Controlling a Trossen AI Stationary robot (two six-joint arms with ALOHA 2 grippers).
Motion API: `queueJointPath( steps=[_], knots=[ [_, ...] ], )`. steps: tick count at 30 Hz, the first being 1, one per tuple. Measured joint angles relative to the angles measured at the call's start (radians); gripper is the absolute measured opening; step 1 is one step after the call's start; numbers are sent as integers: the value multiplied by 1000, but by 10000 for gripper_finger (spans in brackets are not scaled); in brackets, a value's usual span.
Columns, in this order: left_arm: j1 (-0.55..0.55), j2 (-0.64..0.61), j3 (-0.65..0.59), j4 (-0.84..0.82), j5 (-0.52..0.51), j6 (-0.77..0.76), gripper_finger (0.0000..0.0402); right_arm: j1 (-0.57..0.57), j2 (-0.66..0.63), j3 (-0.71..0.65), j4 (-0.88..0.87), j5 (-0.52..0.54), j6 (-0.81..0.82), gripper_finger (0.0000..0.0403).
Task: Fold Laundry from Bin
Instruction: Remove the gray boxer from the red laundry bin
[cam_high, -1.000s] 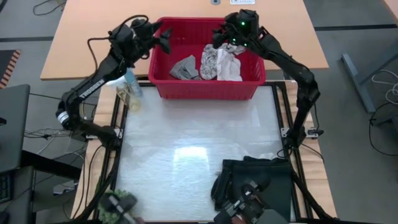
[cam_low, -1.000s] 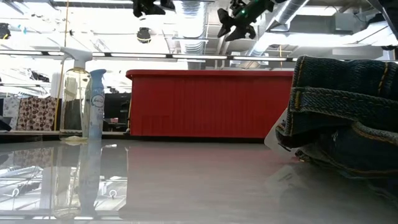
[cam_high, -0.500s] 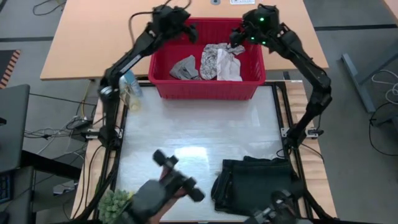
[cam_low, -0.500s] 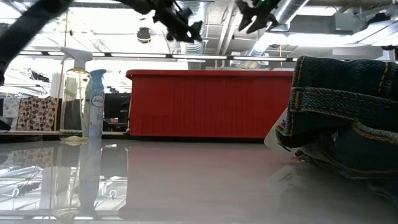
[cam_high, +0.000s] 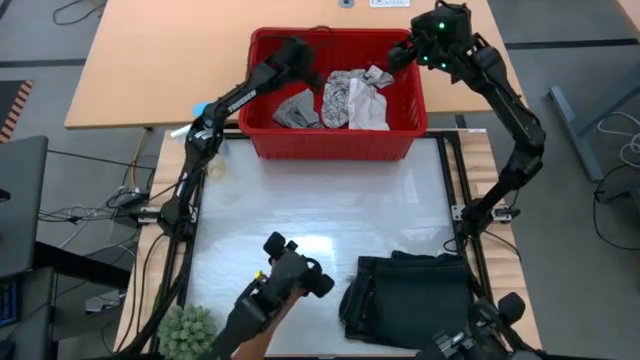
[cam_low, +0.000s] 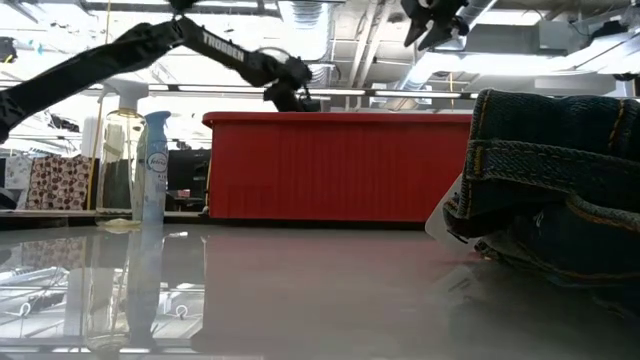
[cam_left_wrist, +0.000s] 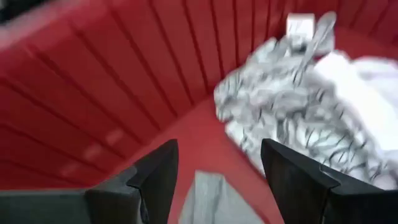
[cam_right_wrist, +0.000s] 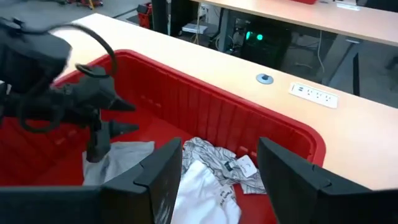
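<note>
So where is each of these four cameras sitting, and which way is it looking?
High view: above the table, looking down at a slant; both arms show, left gripper in the red bin, right gripper over its far right corner.
Low view: at table height, looking level at the bin's side, folded dark garment close by.
Left wrist view: on the left arm, looking into the bin past its open fingers at the leaf-patterned cloth.
Right wrist view: on the right arm, looking past its open fingers; it shares that cloth with the left wrist view.

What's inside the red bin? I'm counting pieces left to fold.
The bin shows a grey cloth, a leaf-patterned cloth and a white cloth; anything beneath them is hidden.
</note>
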Motion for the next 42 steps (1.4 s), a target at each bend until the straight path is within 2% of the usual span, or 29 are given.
queueJointPath(
  steps=[11, 16, 23, 34, 36, 38, 42],
  knots=[
    [17, 76, 7, -271, -13, -64, 220, -13, 15, 0, -19, -8, 1, 232],
    [24, 100, 6, -298, 8, -72, 220, -13, 15, 0, -20, -10, 11, 232],
    [31, 121, 5, -370, 118, -99, 220, -15, 15, 0, -19, -12, 11, 232],
    [25, 187, 11, -439, 113, -44, 216, -12, 15, 0, -18, -15, 11, 232],
    [23, 203, 12, -455, 112, -53, 199, -12, 15, 0, -18, -15, 10, 232],
    [21, 205, 12, -462, 117, -61, 163, -11, 15, 0, -18, -15, 10, 232],
    [19, 202, 30, -467, 117, -60, 45, -11, 15, 0, -18, -15, 10, 232]
  ],
)
